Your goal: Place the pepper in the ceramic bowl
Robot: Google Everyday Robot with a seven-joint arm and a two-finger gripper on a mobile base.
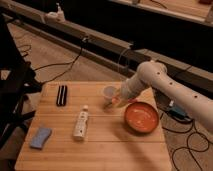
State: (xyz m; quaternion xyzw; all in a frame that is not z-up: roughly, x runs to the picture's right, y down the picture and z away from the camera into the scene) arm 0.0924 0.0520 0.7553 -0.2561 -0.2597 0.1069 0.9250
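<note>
The ceramic bowl (141, 116) is a wide, shallow orange-red dish on the right side of the wooden table, and it is empty. My gripper (115, 101) hangs at the end of the white arm (150, 75), just left of the bowl's rim and right in front of the small translucent cup (109, 92). It is shut on the pepper (109, 104), a slender orange piece sticking out down and to the left of the fingers, well above the tabletop. Most of the pepper is hidden by the gripper.
A white tube with a cap (80, 123) lies mid-table. A black oblong item (61, 95) lies at the back left and a blue sponge (40, 137) at the front left. The table's right edge (161, 135) is close behind the bowl. Cables run over the floor.
</note>
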